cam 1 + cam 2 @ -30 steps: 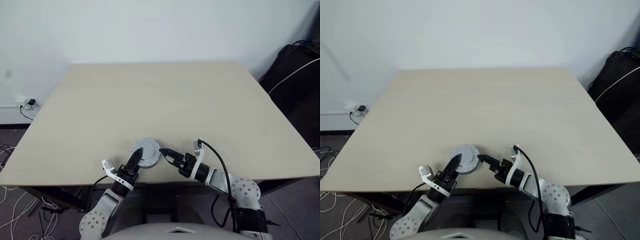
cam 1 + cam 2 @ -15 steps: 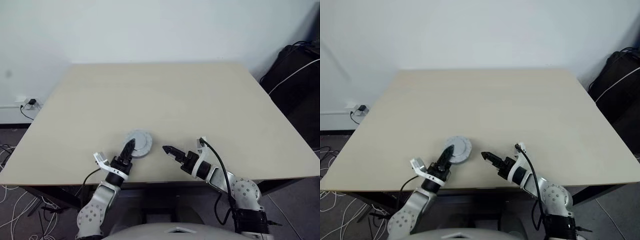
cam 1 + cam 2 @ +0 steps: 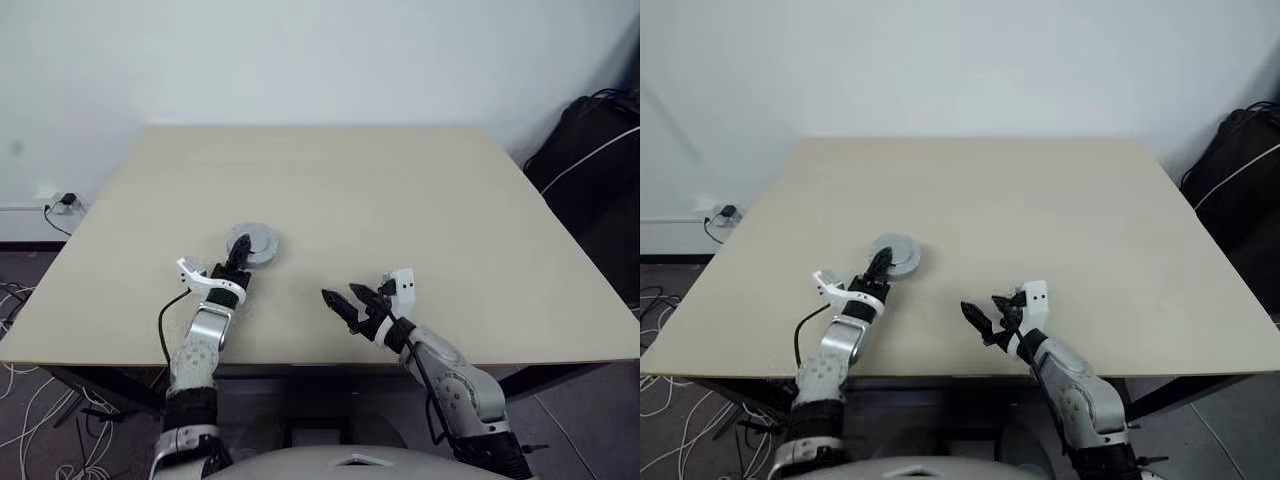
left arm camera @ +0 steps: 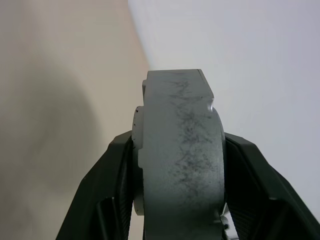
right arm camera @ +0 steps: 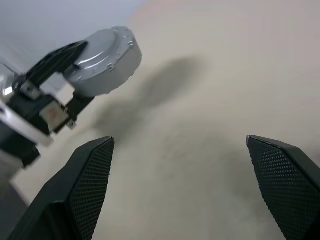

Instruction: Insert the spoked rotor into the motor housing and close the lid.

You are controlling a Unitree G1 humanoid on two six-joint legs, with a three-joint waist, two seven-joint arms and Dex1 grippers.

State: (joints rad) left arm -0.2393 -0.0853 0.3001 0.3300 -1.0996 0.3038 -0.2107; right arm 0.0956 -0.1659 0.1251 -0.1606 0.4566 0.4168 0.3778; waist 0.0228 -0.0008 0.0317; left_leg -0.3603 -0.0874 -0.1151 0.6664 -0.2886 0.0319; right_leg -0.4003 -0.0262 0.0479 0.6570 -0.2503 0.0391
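Left gripper (image 3: 238,259) clamps the closed grey motor housing (image 3: 251,243) by its edge above the tabletop (image 3: 400,200), 9 o'clock of centre; right gripper (image 3: 345,302) wide, empty, near edge

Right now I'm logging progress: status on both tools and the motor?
Left tool clamped on grey closed motor, lifted off table. Right tool open, holding nothing. Nothing in the way.

Stood before a pale wall (image 3: 320,50): a beige bench (image 3: 400,200). Lay at the right: a black bag (image 3: 590,150) crossed by a white cable (image 3: 580,158). Sat low at the left: a wall socket (image 3: 55,203), with cables (image 3: 20,420) on the floor.
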